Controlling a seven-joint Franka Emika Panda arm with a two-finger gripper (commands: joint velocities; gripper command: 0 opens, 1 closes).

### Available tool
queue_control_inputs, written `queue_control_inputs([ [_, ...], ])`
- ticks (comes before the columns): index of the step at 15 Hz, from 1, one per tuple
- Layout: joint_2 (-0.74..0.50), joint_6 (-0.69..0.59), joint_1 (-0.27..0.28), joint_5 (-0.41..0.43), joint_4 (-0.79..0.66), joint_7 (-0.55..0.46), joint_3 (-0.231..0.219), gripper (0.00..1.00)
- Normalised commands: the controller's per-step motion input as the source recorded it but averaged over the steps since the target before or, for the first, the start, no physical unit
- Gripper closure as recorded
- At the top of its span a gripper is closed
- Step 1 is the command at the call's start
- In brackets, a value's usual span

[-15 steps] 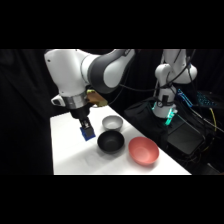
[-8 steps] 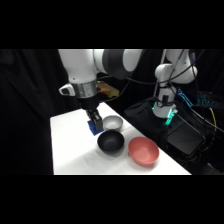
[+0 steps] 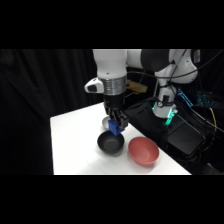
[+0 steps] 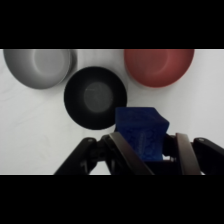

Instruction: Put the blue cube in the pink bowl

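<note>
You are looking at a white table (image 3: 75, 145) that fills the lower part of the side view, with the white arm (image 3: 112, 67) reaching over it from the upper right and coming down from above. Three bowls sit on the table. The widest is the pink bowl (image 3: 143, 150), which you see towards the right of the tabletop in the side view and at the top right in the wrist view (image 4: 159, 65); it has nothing in it. Beside it is the black bowl (image 3: 110, 143), a little smaller, lying between the other two in the wrist view (image 4: 95, 97). The grey bowl (image 4: 40, 66) is at the top left of the wrist view; in the side view you catch only a sliver of it behind the gripper. The gripper (image 3: 115, 124) hangs high above the near side of the black bowl, and in the wrist view (image 4: 145, 150) its two fingers (image 4: 186, 152) rise from the bottom edge, clamped on either side of the blue cube (image 4: 141, 131). So the cube (image 3: 116, 127) is held off the table in the gripper, over the edge of the black bowl and apart from the pink bowl, which lies just beside the black one.
</note>
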Motion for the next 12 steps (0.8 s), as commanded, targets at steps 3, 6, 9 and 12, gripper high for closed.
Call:
queue_control_inputs([
  [3,-0.33,0.25,0.031,-0.071,-0.44,0.16,0.083,0.77],
  [6,-0.32,0.27,0.026,-0.027,-0.44,0.16,0.074,0.77],
  [9,-0.3,0.27,0.022,0.015,-0.43,0.14,0.062,0.77],
  [12,-0.26,0.29,0.023,0.037,-0.39,0.12,0.052,0.77],
])
